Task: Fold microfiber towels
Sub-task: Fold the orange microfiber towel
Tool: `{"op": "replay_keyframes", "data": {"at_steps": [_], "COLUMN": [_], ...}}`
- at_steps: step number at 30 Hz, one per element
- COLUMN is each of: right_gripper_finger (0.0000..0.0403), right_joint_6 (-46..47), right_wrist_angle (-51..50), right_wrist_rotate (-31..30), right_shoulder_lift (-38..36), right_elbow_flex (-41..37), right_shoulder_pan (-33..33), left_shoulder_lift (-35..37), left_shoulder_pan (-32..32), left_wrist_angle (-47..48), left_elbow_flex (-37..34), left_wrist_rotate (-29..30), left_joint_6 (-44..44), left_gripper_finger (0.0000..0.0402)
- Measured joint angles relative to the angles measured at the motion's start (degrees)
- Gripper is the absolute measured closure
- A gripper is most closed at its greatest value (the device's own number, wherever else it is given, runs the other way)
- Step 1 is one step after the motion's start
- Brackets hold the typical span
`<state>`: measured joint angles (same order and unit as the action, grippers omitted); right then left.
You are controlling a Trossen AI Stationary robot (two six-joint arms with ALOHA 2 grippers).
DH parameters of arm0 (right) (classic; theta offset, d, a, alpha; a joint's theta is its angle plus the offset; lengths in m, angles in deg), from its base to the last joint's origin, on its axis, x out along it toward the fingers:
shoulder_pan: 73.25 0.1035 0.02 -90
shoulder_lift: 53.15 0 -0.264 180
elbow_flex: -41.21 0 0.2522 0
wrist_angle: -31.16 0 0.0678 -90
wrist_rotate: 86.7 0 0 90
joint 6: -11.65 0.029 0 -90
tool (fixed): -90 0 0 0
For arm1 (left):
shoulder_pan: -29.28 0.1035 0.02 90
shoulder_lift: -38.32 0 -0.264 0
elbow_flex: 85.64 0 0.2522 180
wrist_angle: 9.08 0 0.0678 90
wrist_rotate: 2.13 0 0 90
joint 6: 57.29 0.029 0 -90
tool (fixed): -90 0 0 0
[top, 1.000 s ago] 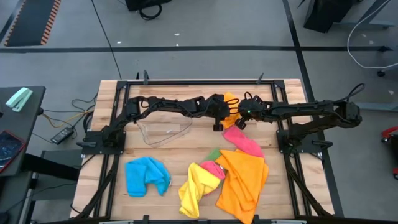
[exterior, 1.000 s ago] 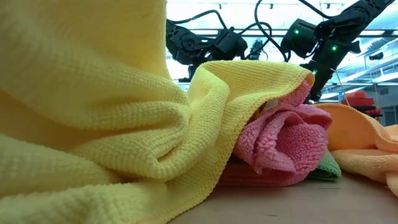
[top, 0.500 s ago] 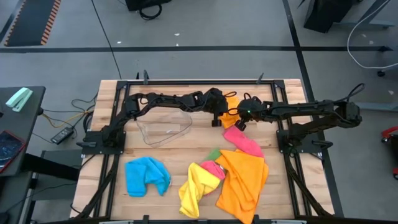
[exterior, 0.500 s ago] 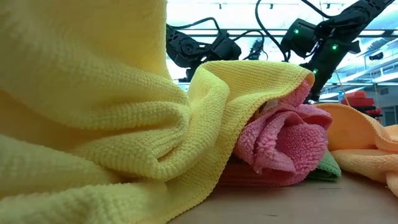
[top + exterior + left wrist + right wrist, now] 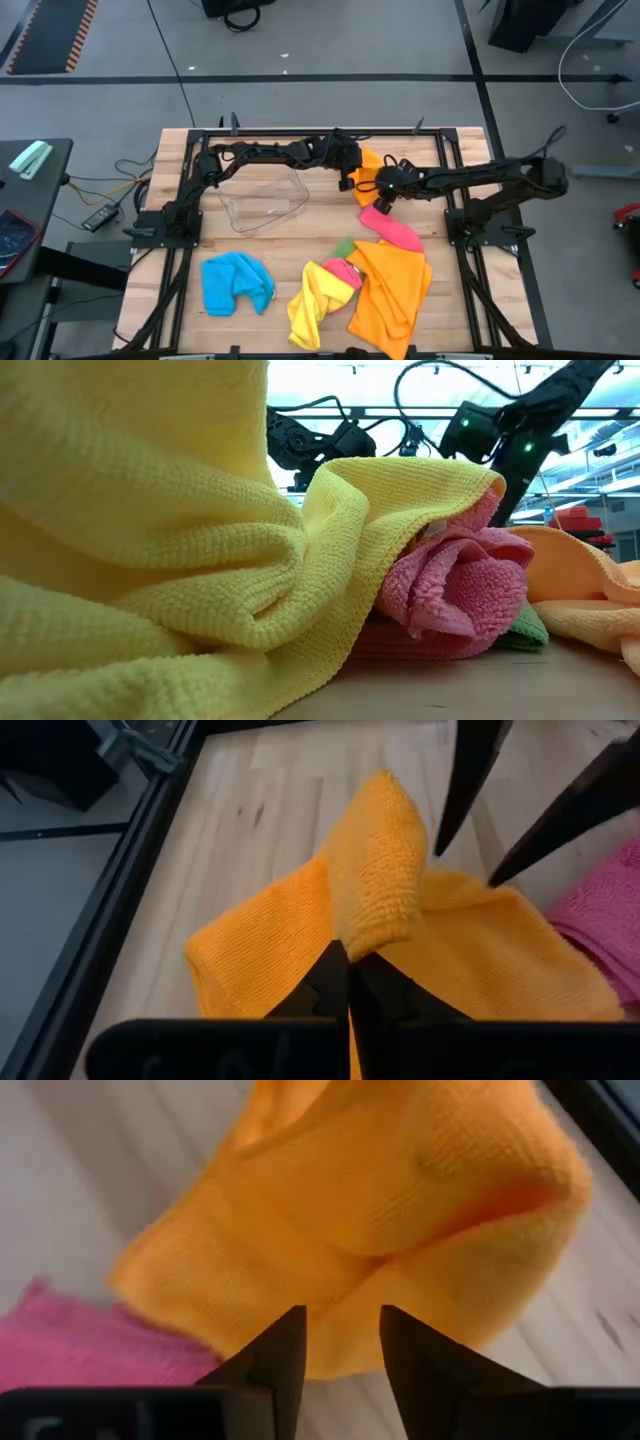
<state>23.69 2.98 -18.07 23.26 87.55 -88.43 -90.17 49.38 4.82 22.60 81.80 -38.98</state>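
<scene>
L fingers (image 5: 348, 982) pinch the small orange towel (image 5: 400, 930) at its raised edge; R fingers (image 5: 340, 1345) spread, apparently just off its lower edge, bare counter (image 5: 270, 790) beyond.

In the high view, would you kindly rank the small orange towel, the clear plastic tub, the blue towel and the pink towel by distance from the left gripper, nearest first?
Measured from the left gripper:
1. Small orange towel: pinched in it, at the table's far middle.
2. Pink towel: just nearer the camera side, toward the right arm.
3. Clear plastic tub: toward the left arm's base.
4. Blue towel: near-left corner area.
</scene>
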Motion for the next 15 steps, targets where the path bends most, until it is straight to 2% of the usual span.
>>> {"op": "replay_keyframes", "data": {"at_steps": [5, 9, 12, 15], "right_gripper_finger": [0.0260, 0.0260, 0.0264, 0.0292], "right_joint_6": [0.26, 1.33, 1.09, 1.09], "right_wrist_angle": [5.77, 8.62, 9.52, 9.32], "right_wrist_rotate": [-5.13, -9.57, -9.79, -8.03], "right_shoulder_lift": [7.40, 10.43, 10.92, 11.05], "right_elbow_flex": [0.00, 0.00, -0.02, -0.02], "right_shoulder_pan": [-0.89, -2.17, -3.27, -4.47], "left_shoulder_lift": [0.02, 0.02, 0.02, 0.02], "left_shoulder_pan": [-0.09, -0.09, -0.06, -0.06], "left_wrist_angle": [0.67, 2.17, 2.65, 2.77], "left_elbow_flex": [0.00, 0.00, 0.00, 0.00], "left_wrist_rotate": [0.31, 0.46, 0.48, 0.48], "left_joint_6": [-0.11, 0.16, 0.24, 0.27], "left_gripper_finger": [0.0390, 0.0396, 0.0395, 0.0387]}}
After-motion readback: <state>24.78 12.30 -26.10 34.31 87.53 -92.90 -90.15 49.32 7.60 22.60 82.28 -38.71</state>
